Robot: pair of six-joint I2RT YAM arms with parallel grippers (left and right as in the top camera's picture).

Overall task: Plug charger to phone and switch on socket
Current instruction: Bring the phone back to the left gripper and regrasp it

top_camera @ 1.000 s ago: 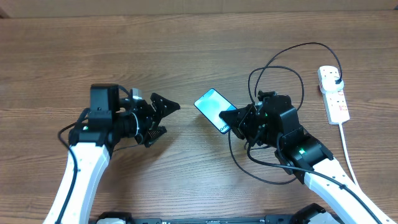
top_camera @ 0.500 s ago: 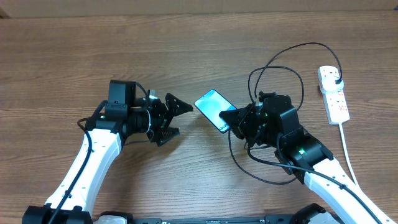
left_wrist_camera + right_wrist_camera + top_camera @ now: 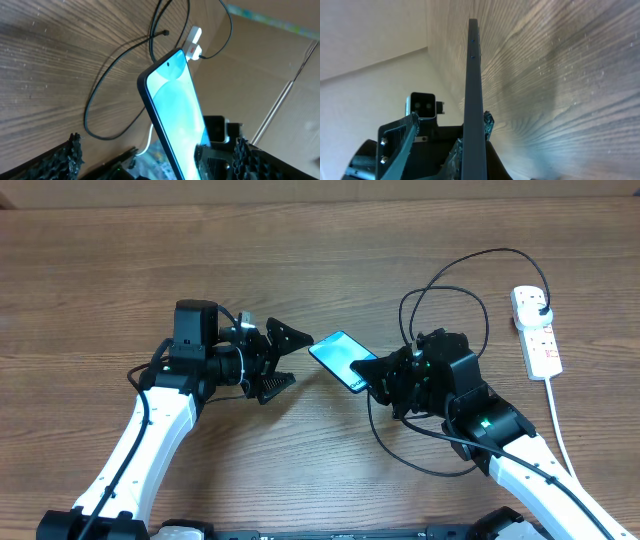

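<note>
The slim rectangular smartphone with a lit blue-white screen and black edges sits near the middle of the wooden tabletop, held at a tilt. The right gripper is clamped on its right end. In the right wrist view the phone shows edge-on between that gripper's fingers.

The left gripper is just left of the phone with its jaws spread wide and nothing between them. Its far fingertip lies close to the phone's left corner, but contact cannot be judged.

The long thin black charger cable loops across the wood behind the right arm. It runs to a white plug seated in the far end of the white oblong power strip at the right edge. The switch positions are too small to read.
</note>
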